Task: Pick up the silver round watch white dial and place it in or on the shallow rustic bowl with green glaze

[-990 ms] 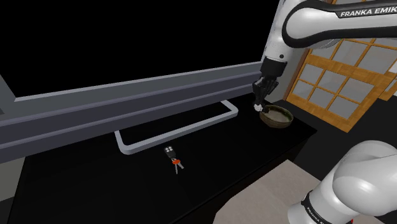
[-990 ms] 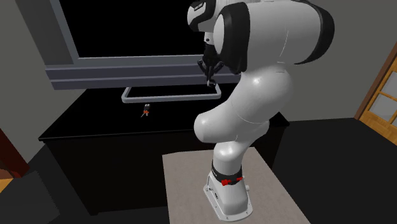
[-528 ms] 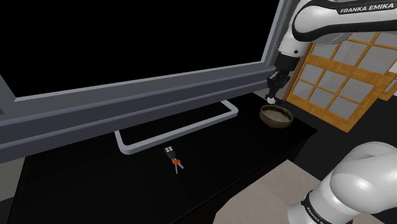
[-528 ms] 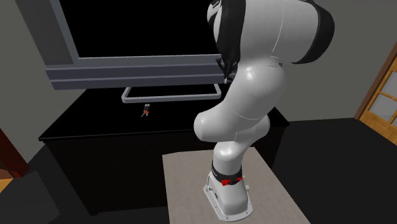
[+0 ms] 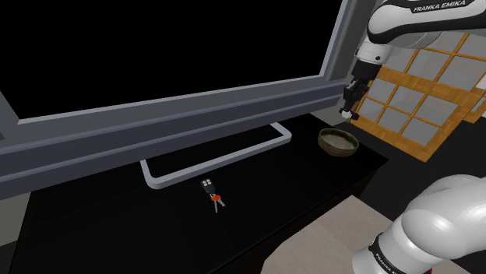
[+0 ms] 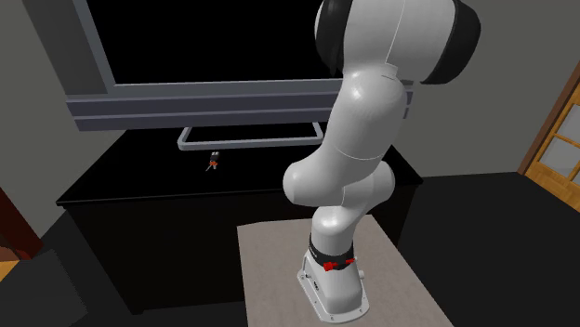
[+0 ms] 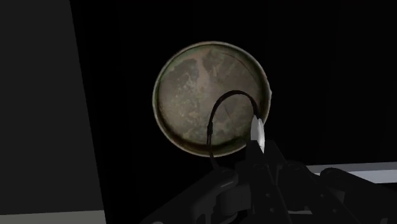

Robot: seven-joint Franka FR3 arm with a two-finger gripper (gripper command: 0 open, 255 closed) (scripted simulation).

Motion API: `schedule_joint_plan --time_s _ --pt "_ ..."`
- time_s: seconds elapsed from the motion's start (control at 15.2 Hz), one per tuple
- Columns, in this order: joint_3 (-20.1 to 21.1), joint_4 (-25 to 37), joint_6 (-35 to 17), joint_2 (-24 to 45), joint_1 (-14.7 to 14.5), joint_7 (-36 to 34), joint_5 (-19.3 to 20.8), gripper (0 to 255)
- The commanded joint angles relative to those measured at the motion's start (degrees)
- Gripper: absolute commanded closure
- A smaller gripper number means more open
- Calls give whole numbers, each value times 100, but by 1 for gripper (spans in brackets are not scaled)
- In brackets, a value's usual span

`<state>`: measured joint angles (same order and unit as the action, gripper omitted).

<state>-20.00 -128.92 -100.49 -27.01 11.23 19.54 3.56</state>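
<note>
The shallow round bowl (image 5: pixel 338 142) with a mottled green-brown inside stands on the black counter at the shoulder view's right, with nothing in it. My gripper (image 5: pixel 348 107) hangs well above its far right rim, in front of the window frame's corner. In the wrist view the gripper (image 7: pixel 257 151) is shut on the watch (image 7: pixel 257 130). The watch's silver case shows edge-on at the fingertips, and its thin dark strap (image 7: pixel 219 108) loops out over the bowl (image 7: pixel 197 83). In the second exterior view the arm's white body hides the hand.
A bunch of keys with a black fob (image 5: pixel 210 191) lies mid-counter, also seen as keys (image 6: pixel 214 161). A grey rectangular rail (image 5: pixel 220 158) lies behind them. A thick grey window frame (image 5: pixel 179 109) runs along the back. The counter's edge (image 5: pixel 366 173) drops off close to the bowl.
The gripper has risen and swung toward the shoulder view's right with the watch, from low at the bowl's near-left rim to high over its far right side. In the second exterior view it went behind the arm.
</note>
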Motion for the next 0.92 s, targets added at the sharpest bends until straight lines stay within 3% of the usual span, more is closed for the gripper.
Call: schedule_joint_plan --time_s 0.0,0.86 --pt "-77 7 -64 72 20 98 20 255" --pt "-206 -859 -1092 242 42 189 44 255"
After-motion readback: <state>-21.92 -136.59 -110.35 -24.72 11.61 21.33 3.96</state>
